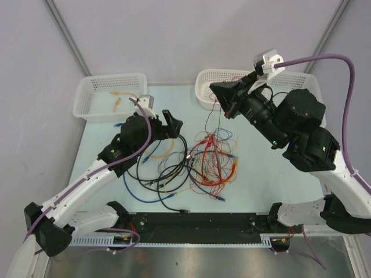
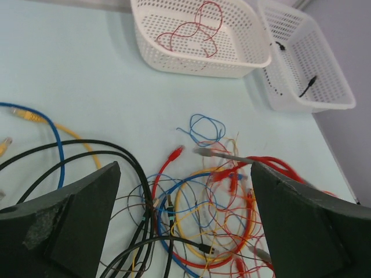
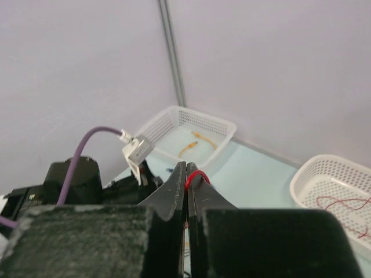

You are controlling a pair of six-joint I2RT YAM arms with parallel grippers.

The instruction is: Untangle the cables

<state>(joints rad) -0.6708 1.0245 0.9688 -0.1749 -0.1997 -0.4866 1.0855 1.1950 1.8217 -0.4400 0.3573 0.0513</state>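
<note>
Your right gripper (image 3: 186, 176) is clamped on a red wire (image 3: 197, 173), left gripper (image 2: 184, 191) spread above the cables (image 1: 200, 165) heaped on the table (image 1: 261, 174); pull hard and that wire could drag the whole knot along

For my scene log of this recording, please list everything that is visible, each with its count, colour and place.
tangled cables: many, red, orange, yellow, blue, black, table centre.
red wire: one, red, pinched in right end effector.
left basket: one, white, far left, holds orange cables.
middle basket: one, white, far edge, holds coiled red cable.
right basket: one, white, far right, holds black cables.
table: one, pale blue.
purple hoses: two, along the arms.
left end effector: one, black, open above the tangle.
right end effector: one, black, shut on the red wire.
</note>
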